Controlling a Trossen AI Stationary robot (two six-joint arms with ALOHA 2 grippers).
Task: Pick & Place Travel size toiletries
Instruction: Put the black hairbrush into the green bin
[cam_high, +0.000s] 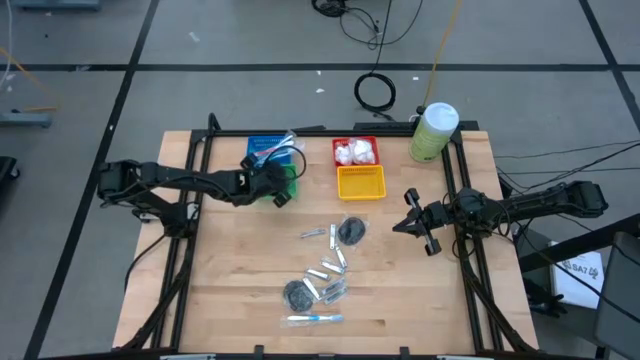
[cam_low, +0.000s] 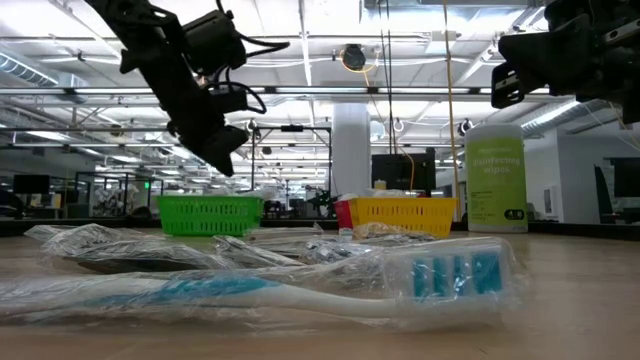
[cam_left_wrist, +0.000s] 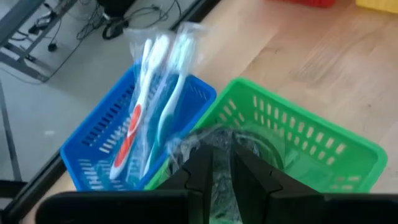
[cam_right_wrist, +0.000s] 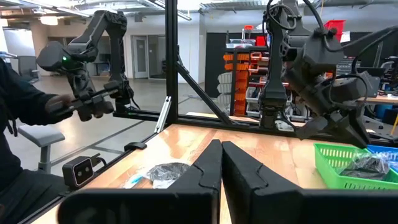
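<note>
My left gripper (cam_high: 280, 195) hangs over the green basket (cam_left_wrist: 298, 137), nearly shut and empty, above a dark disc in clear wrap (cam_left_wrist: 208, 140); the disc (cam_right_wrist: 368, 167) sits low inside the basket. Wrapped toothbrushes (cam_left_wrist: 155, 99) stand leaning in the blue basket (cam_high: 268, 150). White packets (cam_high: 355, 152) lie in the red basket. On the table lie two more wrapped discs (cam_high: 351, 230) (cam_high: 298, 293), several silver nail clippers and a blue toothbrush (cam_high: 313, 319). My right gripper (cam_high: 398, 228) waits shut above the table's right side, touching nothing. My left gripper holds nothing between its two fingers (cam_left_wrist: 199, 168), coming from above and slanting down into the green basket. The disc lies loose below the fingertips inside the basket; whether it rests on the basket's floor cannot be told.
The yellow basket (cam_high: 361, 182) stands in front of the red one, and a tall pale-green canister (cam_high: 433, 132) stands at the far right corner. Bare wood lies along the table's left side. A person (cam_right_wrist: 22, 99) sits beyond the table's edge in the right wrist view.
</note>
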